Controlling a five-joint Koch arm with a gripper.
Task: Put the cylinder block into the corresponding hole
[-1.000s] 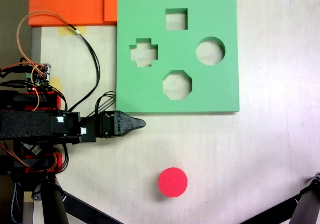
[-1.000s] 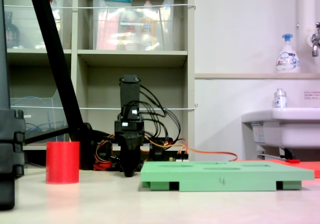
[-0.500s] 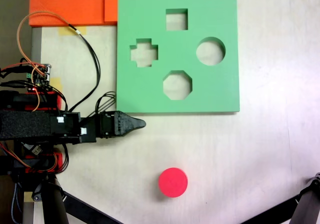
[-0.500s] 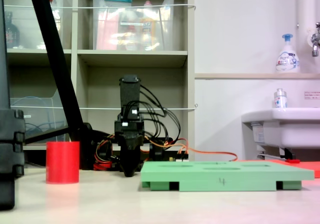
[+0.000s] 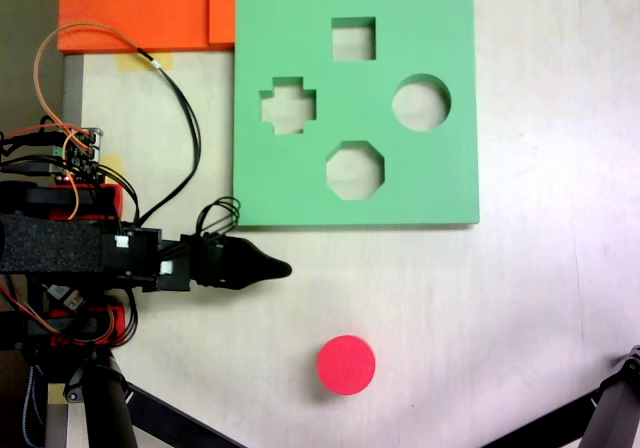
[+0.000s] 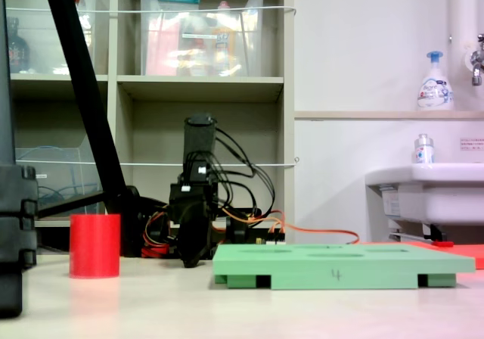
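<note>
One cylinder block (image 5: 346, 364) stands at the lower middle of a fixed view. One green foam board (image 5: 440, 183) fills the upper middle, and it has four cutouts: one circular hole (image 5: 421, 103), one square cutout (image 5: 353, 39), one cross-shaped cutout (image 5: 288, 105) and one octagonal cutout (image 5: 354, 170). Two orange foam pieces (image 5: 130, 8) lie at the upper left. One arm with one hand (image 5: 278, 267) reaches in from the left. Two bottles (image 6: 435, 82) stand at the right of a fixed view, by one sink (image 6: 431, 191).

Cylinder block (image 5: 346, 365) on table, well apart from board (image 5: 440, 188); pincer (image 5: 280, 267) between.

Overhead view; low table-level side view
</note>
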